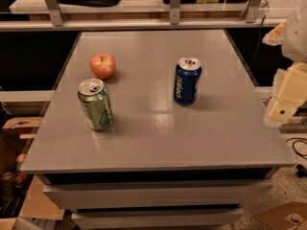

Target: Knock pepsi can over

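Note:
The pepsi can (187, 81) is dark blue with a silver top and white lettering. It stands upright on the grey table (153, 138), right of centre. My gripper (282, 107) is a cream-coloured shape at the right edge of the camera view, beyond the table's right edge. It is well to the right of the can and not touching it.
A green can (96, 104) stands upright at the left front of the table. A red apple (103, 66) lies behind it. A shelf rail with metal brackets (175, 6) runs along the back. Cardboard lies on the floor at the lower right (283, 217) and at the lower left (29, 200).

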Controlling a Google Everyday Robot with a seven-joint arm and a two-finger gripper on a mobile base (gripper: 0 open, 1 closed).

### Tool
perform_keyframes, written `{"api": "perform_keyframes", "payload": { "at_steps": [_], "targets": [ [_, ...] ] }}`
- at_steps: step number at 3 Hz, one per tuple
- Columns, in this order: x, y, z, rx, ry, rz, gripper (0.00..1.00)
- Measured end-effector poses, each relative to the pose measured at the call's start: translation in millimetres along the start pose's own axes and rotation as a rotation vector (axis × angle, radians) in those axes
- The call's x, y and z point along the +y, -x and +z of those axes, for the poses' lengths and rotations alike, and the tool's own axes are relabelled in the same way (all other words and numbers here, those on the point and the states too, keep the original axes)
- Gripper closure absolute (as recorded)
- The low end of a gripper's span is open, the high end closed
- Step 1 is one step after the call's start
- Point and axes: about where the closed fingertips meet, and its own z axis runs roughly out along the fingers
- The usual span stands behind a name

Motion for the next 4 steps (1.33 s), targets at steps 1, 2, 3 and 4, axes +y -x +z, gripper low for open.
{"api": "perform_keyframes", "payload": {
  "at_steps": [1,2,3,4],
  "targets": [
    [0.0,0.0,0.0,0.0,0.0,0.0,0.0],
    [-7.9,6.9,9.8,-0.088,0.022,-0.006,0.0],
    [-21.6,19.0,36.9,-0.271,0.071,-0.016,0.0],
    [-26.9,29.8,59.3,-0.453,0.103,-0.003,0.0]
  ]
}}
